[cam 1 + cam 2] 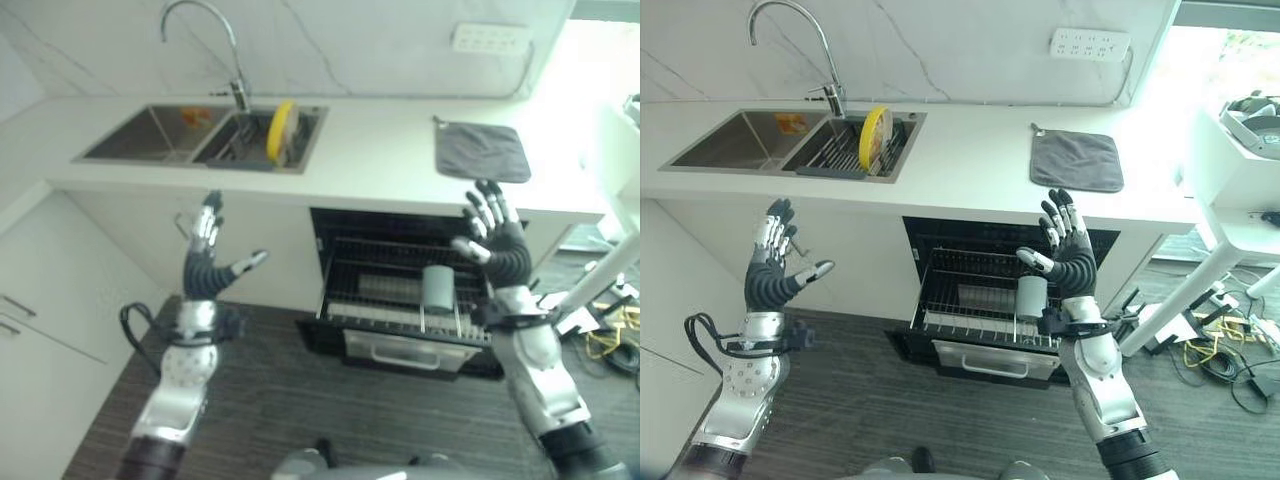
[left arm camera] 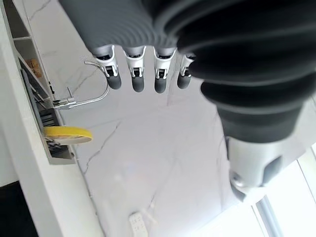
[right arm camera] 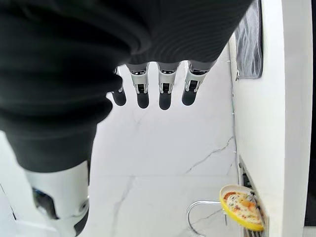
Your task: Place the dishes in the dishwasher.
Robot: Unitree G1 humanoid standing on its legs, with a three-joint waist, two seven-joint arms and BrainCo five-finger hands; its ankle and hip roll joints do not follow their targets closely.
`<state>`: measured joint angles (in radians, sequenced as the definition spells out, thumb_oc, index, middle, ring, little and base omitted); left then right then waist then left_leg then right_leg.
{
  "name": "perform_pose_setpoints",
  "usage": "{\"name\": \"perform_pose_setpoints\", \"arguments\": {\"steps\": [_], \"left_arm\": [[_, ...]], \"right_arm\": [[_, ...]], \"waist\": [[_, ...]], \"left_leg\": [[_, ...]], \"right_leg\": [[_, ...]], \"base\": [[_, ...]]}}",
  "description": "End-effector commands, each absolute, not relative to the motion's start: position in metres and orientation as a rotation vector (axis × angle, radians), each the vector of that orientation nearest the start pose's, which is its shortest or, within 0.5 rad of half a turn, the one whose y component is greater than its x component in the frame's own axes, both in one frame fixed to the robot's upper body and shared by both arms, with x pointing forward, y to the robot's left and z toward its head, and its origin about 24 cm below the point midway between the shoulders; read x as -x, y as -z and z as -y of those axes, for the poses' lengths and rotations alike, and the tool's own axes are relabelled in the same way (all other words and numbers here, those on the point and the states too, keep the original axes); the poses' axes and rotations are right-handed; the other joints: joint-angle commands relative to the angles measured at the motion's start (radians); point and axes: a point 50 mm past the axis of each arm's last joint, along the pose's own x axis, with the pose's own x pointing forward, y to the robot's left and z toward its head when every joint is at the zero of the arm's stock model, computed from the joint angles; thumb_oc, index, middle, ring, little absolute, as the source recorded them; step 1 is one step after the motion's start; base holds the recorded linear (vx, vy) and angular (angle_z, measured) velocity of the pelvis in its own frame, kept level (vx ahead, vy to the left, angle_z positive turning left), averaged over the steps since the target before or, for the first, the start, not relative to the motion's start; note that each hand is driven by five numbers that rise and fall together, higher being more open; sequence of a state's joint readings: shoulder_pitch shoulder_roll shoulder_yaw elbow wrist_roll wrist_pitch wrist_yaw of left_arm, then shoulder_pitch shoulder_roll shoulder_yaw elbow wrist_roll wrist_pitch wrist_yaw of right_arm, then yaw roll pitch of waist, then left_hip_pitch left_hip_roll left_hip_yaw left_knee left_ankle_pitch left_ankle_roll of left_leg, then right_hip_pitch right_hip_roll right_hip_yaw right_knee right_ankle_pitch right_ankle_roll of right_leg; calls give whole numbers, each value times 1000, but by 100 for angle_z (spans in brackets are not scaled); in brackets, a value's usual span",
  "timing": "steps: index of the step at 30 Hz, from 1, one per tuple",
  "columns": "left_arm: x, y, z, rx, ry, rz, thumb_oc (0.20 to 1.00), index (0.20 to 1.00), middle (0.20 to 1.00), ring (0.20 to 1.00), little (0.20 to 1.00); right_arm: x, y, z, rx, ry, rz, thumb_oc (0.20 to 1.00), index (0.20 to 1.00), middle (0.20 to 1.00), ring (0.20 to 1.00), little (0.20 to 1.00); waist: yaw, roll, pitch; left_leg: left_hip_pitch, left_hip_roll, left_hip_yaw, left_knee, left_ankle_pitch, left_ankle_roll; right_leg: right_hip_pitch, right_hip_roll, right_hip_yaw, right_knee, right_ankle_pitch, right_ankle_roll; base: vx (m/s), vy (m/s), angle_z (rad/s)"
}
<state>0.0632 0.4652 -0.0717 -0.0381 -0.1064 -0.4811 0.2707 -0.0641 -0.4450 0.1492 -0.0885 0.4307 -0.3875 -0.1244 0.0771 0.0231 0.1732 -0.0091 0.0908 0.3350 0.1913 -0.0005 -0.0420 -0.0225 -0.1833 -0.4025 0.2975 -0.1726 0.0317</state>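
Note:
A yellow plate [image 1: 281,130] stands on edge in the rack of the right sink basin [image 1: 250,152]; it also shows as the plate [image 1: 874,137] and the plate [image 3: 243,206]. Below the counter the dishwasher [image 1: 340,225] is open, its wire rack [image 1: 370,290] pulled out with a grey cup [image 1: 438,287] and a pale dish [image 1: 385,288] in it. My left hand [image 1: 205,262] is raised in front of the cabinet, open and holding nothing. My right hand [image 1: 495,240] is held up over the rack's right side, fingers spread, holding nothing.
A grey cloth [image 1: 481,151] lies on the white counter [image 1: 380,150] to the right of the sink. A curved tap [image 1: 205,20] rises behind the basins. The left basin [image 1: 145,135] holds a small orange item. A white table leg [image 1: 600,280] and cables stand at the right.

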Motion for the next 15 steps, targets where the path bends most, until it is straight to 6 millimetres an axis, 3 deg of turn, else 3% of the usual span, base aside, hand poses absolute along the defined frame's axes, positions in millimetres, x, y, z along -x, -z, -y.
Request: {"name": "perform_pose_setpoints", "arguments": {"steps": [1,3,4,6,7,8,11,12,13,15], "left_arm": [[-241,-136,-212,-227,-89,678,1000,1000,1000,1000,1000],[-242,-136,-212,-217,-96,679,1000,1000,1000,1000,1000],[-243,-137,-212,-194,-112,677,1000,1000,1000,1000,1000],[-243,-137,-211,-192,-103,680,1000,1000,1000,1000,1000],[-244,-138,-209,-197,-89,689,1000,1000,1000,1000,1000],[-248,-141,-206,-199,-58,708,1000,1000,1000,1000,1000],[-257,-143,-197,-218,19,704,1000,1000,1000,1000,1000],[-259,-145,-194,-235,39,709,1000,1000,1000,1000,1000],[-260,-147,-195,-273,66,698,1000,1000,1000,1000,1000],[-258,-146,-200,-272,52,683,1000,1000,1000,1000,1000]], "right_arm": [[-257,-156,189,-58,-67,674,1000,1000,1000,1000,1000],[-258,-156,188,-48,-72,672,1000,1000,1000,1000,1000],[-259,-155,185,-27,-88,652,1000,1000,1000,1000,1000],[-258,-155,189,-15,-81,656,1000,1000,1000,1000,1000],[-257,-156,192,-8,-70,665,1000,1000,1000,1000,1000],[-254,-159,199,-3,-35,684,1000,1000,1000,1000,1000],[-249,-155,214,-66,48,676,1000,1000,1000,1000,1000],[-248,-153,217,-85,60,678,1000,1000,1000,1000,1000],[-242,-149,219,-88,63,675,1000,1000,1000,1000,1000],[-242,-148,218,-131,50,666,1000,1000,1000,1000,1000]], "waist": [[-17,-22,16],[-18,-19,13],[-21,-8,2],[-30,-5,-5],[-38,-3,-7],[-62,3,-10],[-78,-13,0],[-79,-17,1],[-81,-19,4],[-69,-17,3]], "left_leg": [[58,27,-11,-16,-25,-14],[62,41,-28,-52,-2,-24],[63,112,-111,-160,109,-69],[71,149,-143,-188,121,-82],[76,161,-139,-188,116,-84],[94,162,-92,-189,82,-76],[113,94,-86,-177,32,-41],[112,70,-94,-173,19,-24],[136,10,-69,-173,-17,21],[166,-12,-35,-181,-51,31]], "right_leg": [[139,38,2,-171,106,31],[141,39,15,-176,106,33],[150,32,70,-190,103,37],[142,11,93,-165,88,44],[134,-4,96,-146,81,49],[117,-38,80,-96,67,63],[110,-110,94,-33,129,104],[99,-126,103,-19,175,110],[68,-180,96,29,271,127],[65,-206,52,43,284,149]], "base": [[55,346,-31],[112,340,-25],[174,603,-13],[152,624,-34],[90,638,-75],[100,683,-76],[105,510,-2],[148,617,41],[184,583,16],[131,446,-11]]}}
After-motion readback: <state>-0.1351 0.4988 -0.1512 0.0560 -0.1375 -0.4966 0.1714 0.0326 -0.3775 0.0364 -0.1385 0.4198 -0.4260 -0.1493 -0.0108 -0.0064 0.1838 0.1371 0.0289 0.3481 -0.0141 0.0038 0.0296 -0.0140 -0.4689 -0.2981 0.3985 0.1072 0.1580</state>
